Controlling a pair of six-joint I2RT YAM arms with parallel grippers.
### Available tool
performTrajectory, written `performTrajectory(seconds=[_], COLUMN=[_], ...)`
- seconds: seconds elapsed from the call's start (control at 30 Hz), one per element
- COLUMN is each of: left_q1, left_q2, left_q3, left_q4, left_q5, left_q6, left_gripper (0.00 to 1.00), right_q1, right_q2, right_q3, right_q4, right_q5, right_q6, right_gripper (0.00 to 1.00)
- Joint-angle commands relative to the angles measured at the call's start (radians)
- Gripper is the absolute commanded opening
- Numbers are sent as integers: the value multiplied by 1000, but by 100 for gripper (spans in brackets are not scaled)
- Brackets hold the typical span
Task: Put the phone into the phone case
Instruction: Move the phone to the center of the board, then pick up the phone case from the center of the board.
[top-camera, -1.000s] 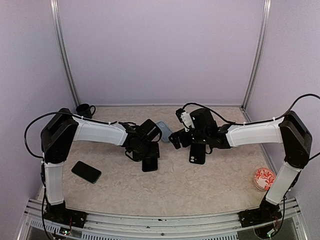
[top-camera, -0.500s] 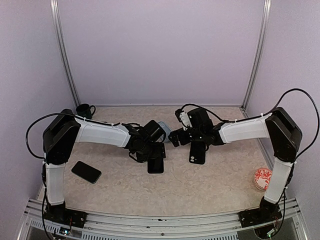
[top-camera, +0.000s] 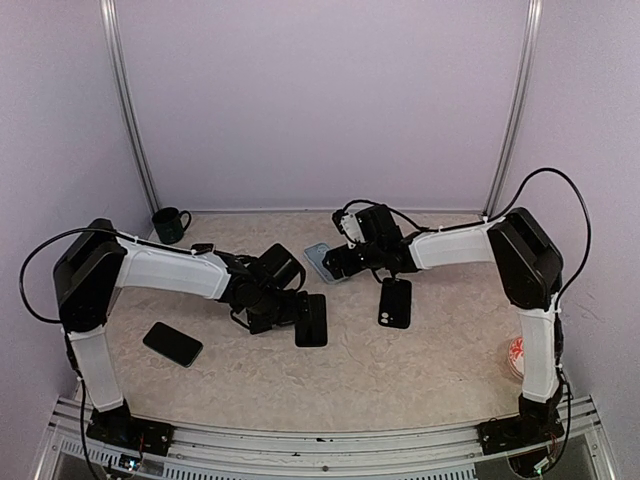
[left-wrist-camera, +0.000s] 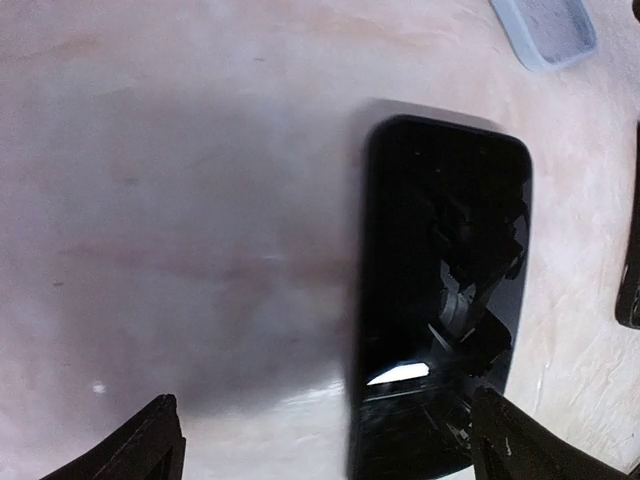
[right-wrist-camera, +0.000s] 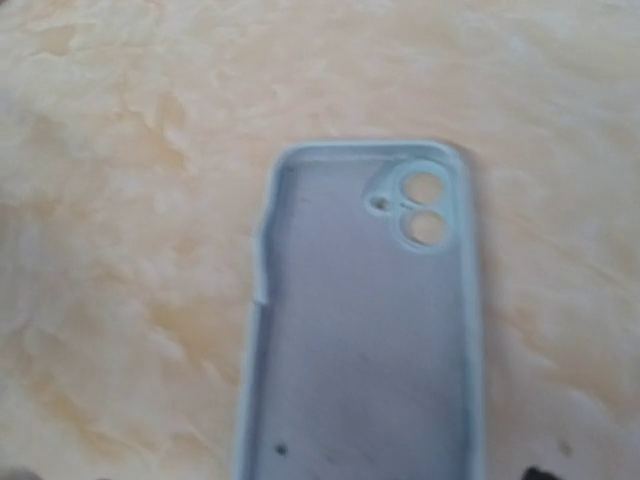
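Left gripper (left-wrist-camera: 322, 420): jaws wide apart, empty; the phone (left-wrist-camera: 445, 290) lies screen-up on the table (left-wrist-camera: 150, 200), its near end between the fingers. Farther back, right gripper (top-camera: 345, 262): jaws apart, empty, poised over the light-blue phone case (right-wrist-camera: 365, 330), which lies cavity-up.

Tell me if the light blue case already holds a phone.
No, the phone case lies empty, its bare inside and camera holes showing.

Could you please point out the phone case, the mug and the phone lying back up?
phone case (right-wrist-camera: 370, 330), right wrist view, inner floor.
mug (top-camera: 170, 224), top view, its body.
phone lying back up (top-camera: 394, 300), top view, middle of its back.
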Motion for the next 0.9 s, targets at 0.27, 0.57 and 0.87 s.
performTrajectory(seconds=[0.27, 0.57, 0.87], left_q1=[117, 210, 271], left_q2=[-350, -529, -641], left_q3=[-219, -284, -360], left_q4=[-53, -92, -74], left_q5=[-31, -37, -18], left_q6=[-16, 18, 28], left_gripper=[99, 99, 99], right_q1=[24, 40, 76], right_q2=[200, 320, 354], right_q3=[247, 385, 433], right_q4=[-137, -209, -227], right_q5=[-108, -49, -40], right_q6=[-25, -44, -85], right_gripper=[66, 48, 15])
